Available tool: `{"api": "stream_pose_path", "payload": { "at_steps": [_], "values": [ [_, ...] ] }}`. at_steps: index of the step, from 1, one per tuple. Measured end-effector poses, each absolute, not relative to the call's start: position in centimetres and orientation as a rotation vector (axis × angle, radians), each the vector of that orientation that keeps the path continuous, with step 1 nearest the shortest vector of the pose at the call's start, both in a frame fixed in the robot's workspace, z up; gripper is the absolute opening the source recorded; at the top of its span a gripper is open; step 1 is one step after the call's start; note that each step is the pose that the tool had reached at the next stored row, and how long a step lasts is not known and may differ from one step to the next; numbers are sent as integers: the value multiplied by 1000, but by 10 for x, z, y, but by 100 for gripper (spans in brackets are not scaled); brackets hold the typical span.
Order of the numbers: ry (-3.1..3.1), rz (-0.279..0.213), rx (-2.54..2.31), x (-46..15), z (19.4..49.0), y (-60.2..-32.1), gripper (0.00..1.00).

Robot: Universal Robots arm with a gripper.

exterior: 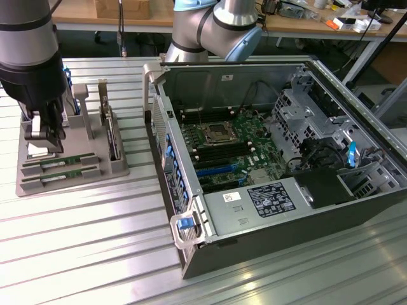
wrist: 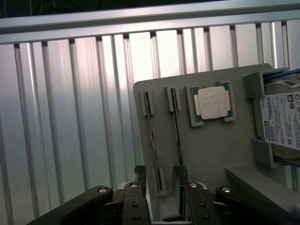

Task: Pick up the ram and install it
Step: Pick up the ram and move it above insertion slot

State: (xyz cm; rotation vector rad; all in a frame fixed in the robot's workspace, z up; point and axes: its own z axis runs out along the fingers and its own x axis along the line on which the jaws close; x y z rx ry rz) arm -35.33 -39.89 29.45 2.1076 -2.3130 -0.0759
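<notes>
Two green ram sticks stand on edge in slots of a grey holder (exterior: 117,166) on the exterior view's left: the ram (exterior: 62,161) and a second stick (exterior: 62,175). In the wrist view they run as thin lines, one ram stick (wrist: 153,140) and the other (wrist: 178,136). My gripper (exterior: 44,136) hangs open above the holder's end. Its fingertips (wrist: 138,171) are still well above the sticks, and the gripper (wrist: 159,176) holds nothing. The open computer case (exterior: 267,241) shows its motherboard with black memory slots (exterior: 224,145).
A square silver processor (wrist: 213,101) and a hard drive (wrist: 281,122) with a white label also sit in the holder. The holder's upright posts (exterior: 102,101) rise beside the gripper. The case's raised side wall (exterior: 159,121) stands between holder and motherboard. The ribbed metal table (exterior: 82,254) lies around them.
</notes>
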Motion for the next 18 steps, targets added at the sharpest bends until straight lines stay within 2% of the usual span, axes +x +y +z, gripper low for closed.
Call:
{"api": "stream_pose_path", "payload": {
  "at_steps": [18],
  "values": [
    [-2313,-76,2108,-353,285,-399,36]
  ]
}}
